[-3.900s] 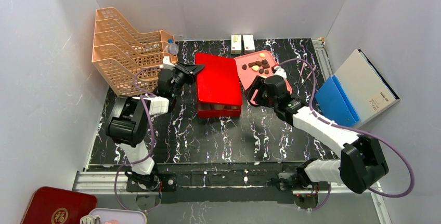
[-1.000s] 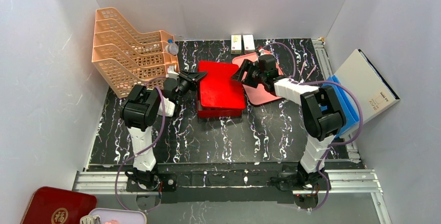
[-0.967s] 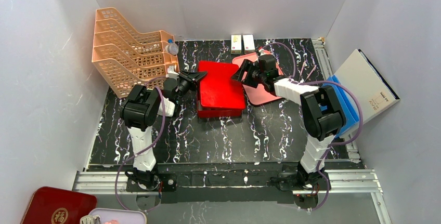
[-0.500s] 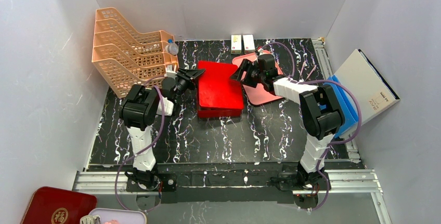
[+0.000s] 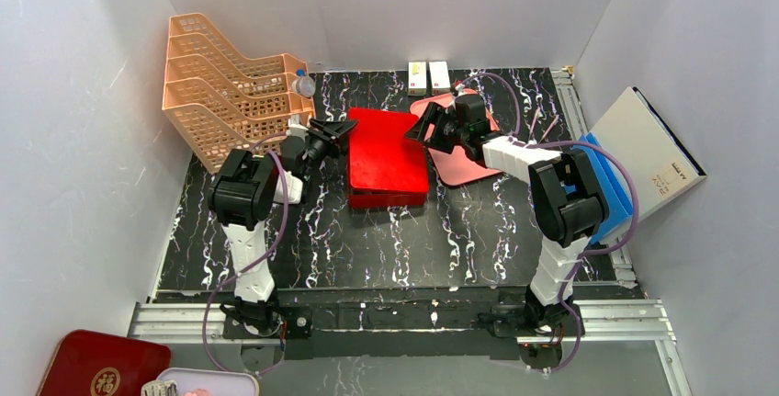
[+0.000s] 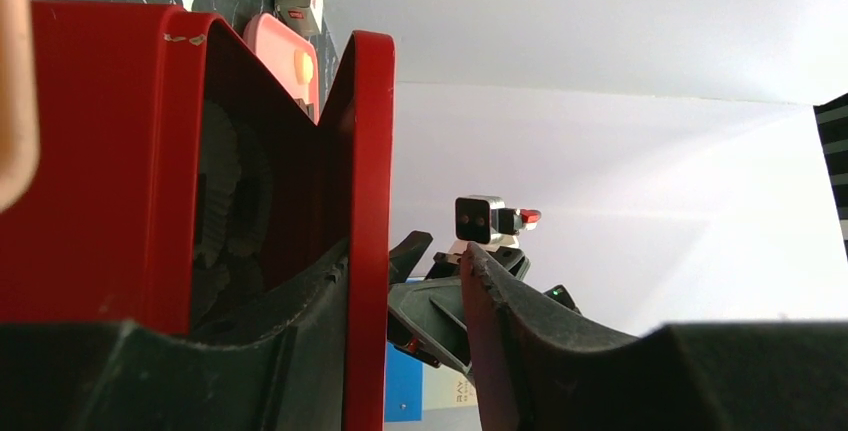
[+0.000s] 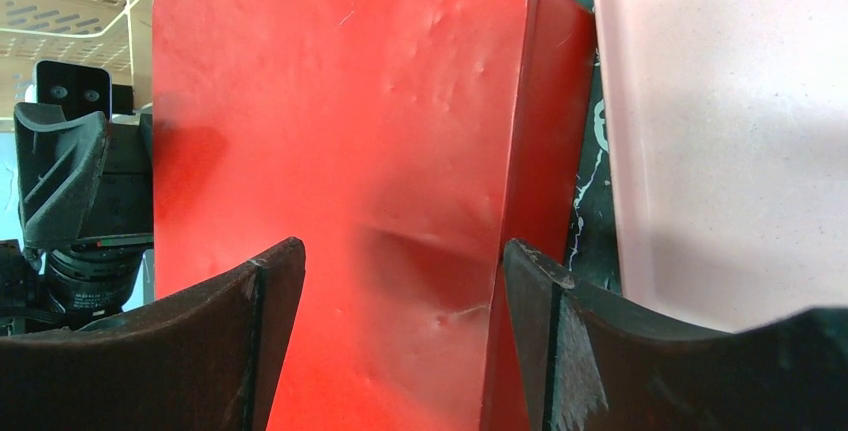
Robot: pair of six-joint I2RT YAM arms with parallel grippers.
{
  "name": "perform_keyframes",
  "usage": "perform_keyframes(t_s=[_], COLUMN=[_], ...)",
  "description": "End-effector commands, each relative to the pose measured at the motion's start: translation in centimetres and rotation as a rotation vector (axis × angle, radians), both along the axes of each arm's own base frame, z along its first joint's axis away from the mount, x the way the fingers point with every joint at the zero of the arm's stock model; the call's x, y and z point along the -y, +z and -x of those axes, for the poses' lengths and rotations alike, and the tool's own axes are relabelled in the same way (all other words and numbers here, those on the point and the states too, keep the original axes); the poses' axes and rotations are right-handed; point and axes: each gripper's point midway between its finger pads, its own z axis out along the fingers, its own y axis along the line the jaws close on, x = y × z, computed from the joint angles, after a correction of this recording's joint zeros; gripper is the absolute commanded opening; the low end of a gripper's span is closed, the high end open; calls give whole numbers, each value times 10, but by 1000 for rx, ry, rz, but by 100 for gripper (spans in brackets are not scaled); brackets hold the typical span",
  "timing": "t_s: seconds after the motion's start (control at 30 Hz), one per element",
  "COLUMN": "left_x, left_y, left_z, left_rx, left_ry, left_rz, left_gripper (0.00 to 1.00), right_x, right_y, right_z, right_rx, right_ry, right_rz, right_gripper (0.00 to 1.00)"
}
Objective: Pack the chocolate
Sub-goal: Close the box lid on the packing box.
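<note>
Bright, even light; wrist foregrounds perhaps blurred.

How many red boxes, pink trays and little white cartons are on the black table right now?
Red box: 1
Pink tray: 1
Small white cartons: 2
Total: 4

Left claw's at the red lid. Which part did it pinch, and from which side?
It pinched the left edge of the red lid, coming in from the left. That edge is thin and lifted off the box base, leaving a gap: one finger of the left claw sits under, one above, now opening to let go.
</note>
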Motion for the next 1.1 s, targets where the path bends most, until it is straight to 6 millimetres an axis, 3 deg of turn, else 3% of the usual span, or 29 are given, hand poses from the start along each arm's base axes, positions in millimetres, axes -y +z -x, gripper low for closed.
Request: perform_keyframes(t_s=[0.0,0.47,0.7,0.9,1.07], left_x=[-8,-21,-23,-26,-32], left_y=[17,17,3,-8,-5], left_z=[-1,4,14,21,17], left_rx=[44,38,8,-14,-6], left_ry=[2,3,-2,2,25], left_rz=[14,0,-21,-39,-41], left_gripper=[40,41,41,41,41], right_x=[-10,-13,-13,-10,-11], right_y=[23,25,32,23,20], right_z=[-11,-9,-9,-4,-3], right_rx=[58,64,76,61,56], right_ry=[13,15,14,14,18], right_rz=[-33,-23,-26,-7,-9], right_gripper=[81,81,81,82,82])
